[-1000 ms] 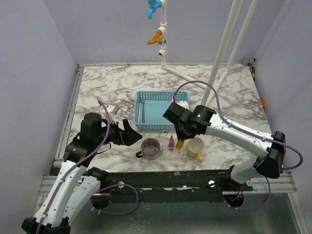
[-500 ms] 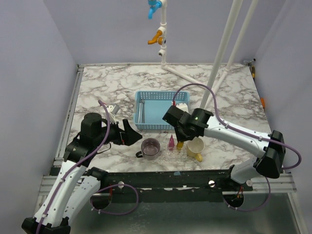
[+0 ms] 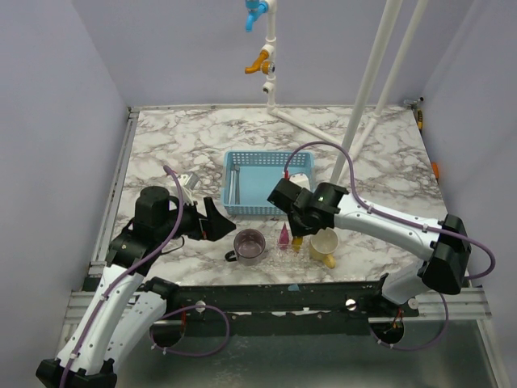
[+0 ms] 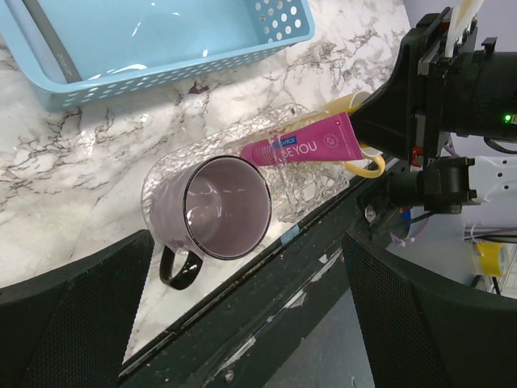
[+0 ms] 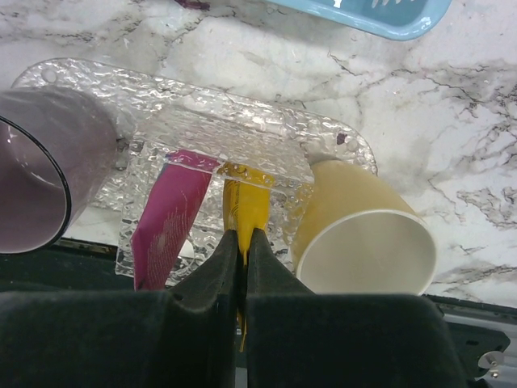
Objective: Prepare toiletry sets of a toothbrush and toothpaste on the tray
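Could drag the yellow tube [image 5: 242, 202] off the tray [image 5: 266, 133] and over the near counter edge by pulling back before letting go. Could also knock the pink tube [image 5: 170, 214], just left, or the yellow mug [image 5: 363, 234], just right. Gripping the yellow tube in the right jaws, pinched tight, on the tray between those two. Holding the left jaws wide, well off left. Stands with long axis upright, roughly parallel to the pink tube; cap end hidden.
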